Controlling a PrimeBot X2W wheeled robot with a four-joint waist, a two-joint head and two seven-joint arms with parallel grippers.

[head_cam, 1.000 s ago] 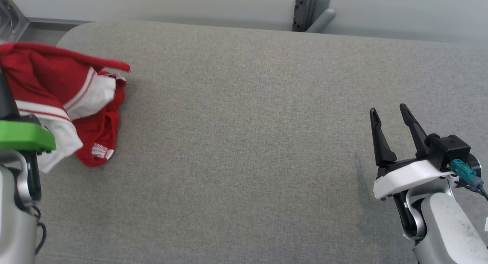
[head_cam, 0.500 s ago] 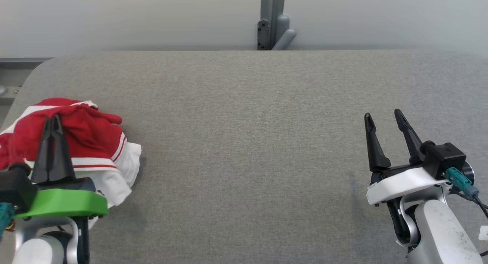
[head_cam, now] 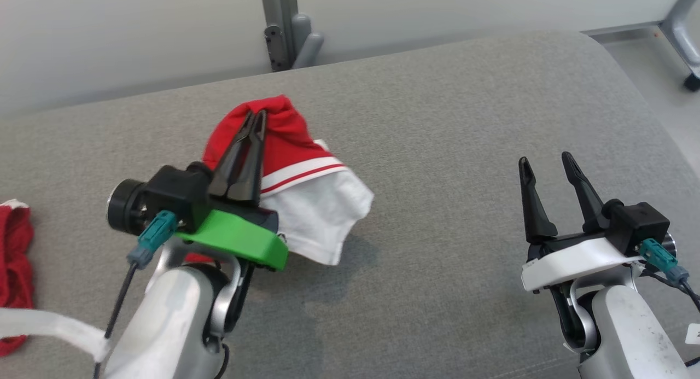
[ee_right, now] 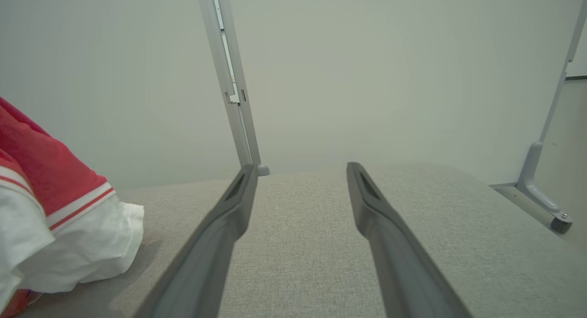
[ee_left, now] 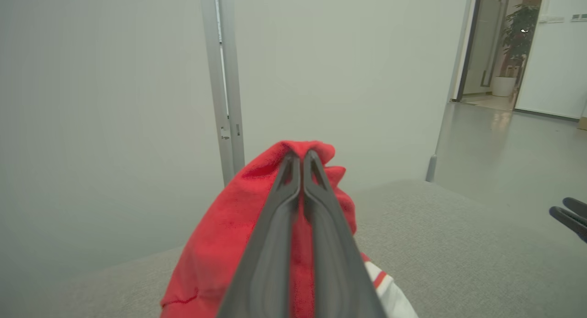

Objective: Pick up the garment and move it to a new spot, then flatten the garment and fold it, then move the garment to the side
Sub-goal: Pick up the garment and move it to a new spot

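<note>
held the red and white garment (head_cam: 306,204) in the left gripper (head_cam: 257,115), clenched tight on a red fold at the very top of the bundle. in the left wrist view, looked along the left gripper (ee_left: 300,155) and found its tips pressed together on the garment (ee_left: 220,244), with no gap to see. hung down from that pinch toward the robot and a little to its right, red part above, white part with the red stripes below. came down with the white hem to the grey worktop (head_cam: 465,111) or just over it; could not tell a true contact, only a shadow under the hem.

as for the right gripper (head_cam: 546,160): stood released and spread wide, held nothing, touched nothing. lay well apart from the garment, which was on its left side, with bare worktop between. seen from the right wrist view, showed the garment (ee_right: 82,249) far to the left of the right gripper (ee_right: 300,166).

judged the left arm as the only one near enough to place the bundle; would probably need the right gripper to cross to its left for the flattening.

noticed also a red cloth (head_cam: 13,258) at the left edge of the head view, well apart from the bundle; could not tell whether part of the same garment.
</note>
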